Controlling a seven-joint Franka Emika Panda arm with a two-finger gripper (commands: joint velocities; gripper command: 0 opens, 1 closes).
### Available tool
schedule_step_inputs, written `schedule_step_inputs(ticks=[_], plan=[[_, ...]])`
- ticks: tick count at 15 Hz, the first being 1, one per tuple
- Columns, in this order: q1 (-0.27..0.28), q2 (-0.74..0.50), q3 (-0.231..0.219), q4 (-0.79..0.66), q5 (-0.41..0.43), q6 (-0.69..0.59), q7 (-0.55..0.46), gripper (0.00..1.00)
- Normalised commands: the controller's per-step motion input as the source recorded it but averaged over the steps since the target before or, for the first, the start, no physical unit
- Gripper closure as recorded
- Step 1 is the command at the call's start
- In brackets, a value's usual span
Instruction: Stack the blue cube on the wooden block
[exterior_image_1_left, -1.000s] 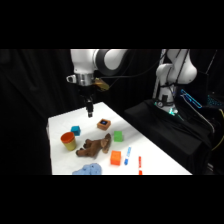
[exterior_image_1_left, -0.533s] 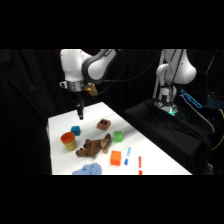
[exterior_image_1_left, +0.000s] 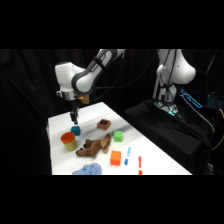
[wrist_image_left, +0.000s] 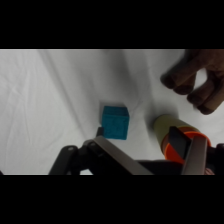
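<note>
1. Blue cube (exterior_image_1_left: 75, 130) sits on the white counter (exterior_image_1_left: 150, 155) in the side view, near the back left corner, just behind an orange cup (exterior_image_1_left: 69, 141).
2. Same view: the gripper (exterior_image_1_left: 74, 120) hangs straight above the blue cube, well clear of its top. Its fingers are wide apart.
3. Same view: the wooden block (exterior_image_1_left: 104, 124), with a dark square on top, lies to the right of the blue cube, well apart from it.
4. Same view: a brown plush toy (exterior_image_1_left: 95, 146) lies mid-counter, with a green cube (exterior_image_1_left: 118, 135) and an orange cube (exterior_image_1_left: 116, 158) nearby.
5. Wrist view: the blue cube (wrist_image_left: 115, 121) rests on the white counter (wrist_image_left: 50, 100) just above the black linkage, beside the orange cup (wrist_image_left: 172, 132). The brown plush toy (wrist_image_left: 197, 80) fills the upper right.
</note>
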Motion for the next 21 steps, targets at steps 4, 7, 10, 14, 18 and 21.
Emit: schedule_step_inputs(ticks=[4,7,10,14,18,21], plan=[[-0.122,0.32,0.073,0.48,0.116,-0.02,-0.11,0.0],[-0.124,0.27,0.108,0.4,0.161,-0.01,-0.12,0.0],[-0.117,0.24,0.088,0.31,0.147,0.01,-0.13,0.0],[-0.103,0.2,0.076,0.21,0.137,0.05,-0.15,0.0],[-0.091,0.15,0.091,0.17,0.141,0.08,-0.18,0.0],[-0.087,0.14,0.095,0.19,0.156,0.1,-0.18,0.0]])
